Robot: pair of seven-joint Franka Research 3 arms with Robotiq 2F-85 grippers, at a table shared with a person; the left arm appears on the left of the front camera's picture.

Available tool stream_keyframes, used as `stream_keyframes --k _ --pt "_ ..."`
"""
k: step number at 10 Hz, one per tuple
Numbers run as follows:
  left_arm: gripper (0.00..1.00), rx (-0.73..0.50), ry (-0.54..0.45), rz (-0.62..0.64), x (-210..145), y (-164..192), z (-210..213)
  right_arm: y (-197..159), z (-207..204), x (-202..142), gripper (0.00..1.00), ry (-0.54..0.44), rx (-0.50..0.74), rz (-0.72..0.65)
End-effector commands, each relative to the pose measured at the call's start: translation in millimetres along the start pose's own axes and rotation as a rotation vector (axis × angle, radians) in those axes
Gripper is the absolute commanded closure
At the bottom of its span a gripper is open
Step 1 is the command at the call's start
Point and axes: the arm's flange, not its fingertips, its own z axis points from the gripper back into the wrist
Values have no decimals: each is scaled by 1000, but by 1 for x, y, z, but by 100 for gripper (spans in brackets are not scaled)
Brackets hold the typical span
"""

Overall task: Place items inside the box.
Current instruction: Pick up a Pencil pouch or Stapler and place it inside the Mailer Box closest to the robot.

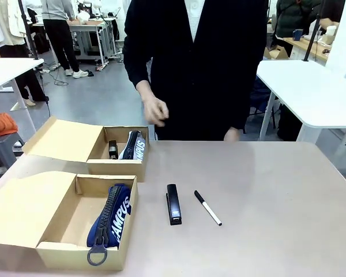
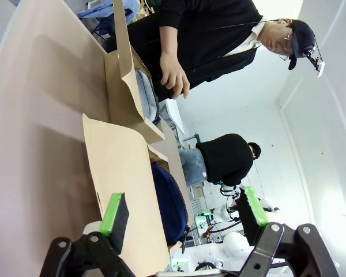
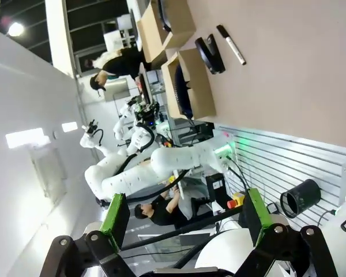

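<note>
Left pincer [image 2: 183,210]: jaws apart.
Right pincer [image 3: 183,212]: jaws apart.
Navy pouch [image 1: 112,216]: lying inside near box [image 1: 81,255].
Stapler [image 1: 173,204], marker [image 1: 207,208]: side by side on bench [image 1: 265,196], right of that box.

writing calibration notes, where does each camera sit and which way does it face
Front: fixed on the robot's side, facing across the table at the person, whose hand shows.
Left wrist: rolled, low beside the near box, looking along it toward the person; open left gripper below.
Right wrist: rolled, back off the table, facing its edge; open right gripper below, left arm beyond.
Shared: front and right wrist both show the stapler and marker.
</note>
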Motion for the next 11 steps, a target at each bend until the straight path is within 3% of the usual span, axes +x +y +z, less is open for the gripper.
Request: stream_keyframes --k 1,9,10,11 --pt "4 -19 -17 -22 -2 -2 -4 5 1 0 0 4 9 0" --pt "4 -19 -17 -22 -2 -2 -4 0 0 0 0 0 0 0" --pt "4 -19 -17 -22 -2 -2 -4 7 -25 10 0 61 -188 -50" --pt "4 -19 -17 -22 -2 -2 -4 35 -49 25 0 107 -287 -30"
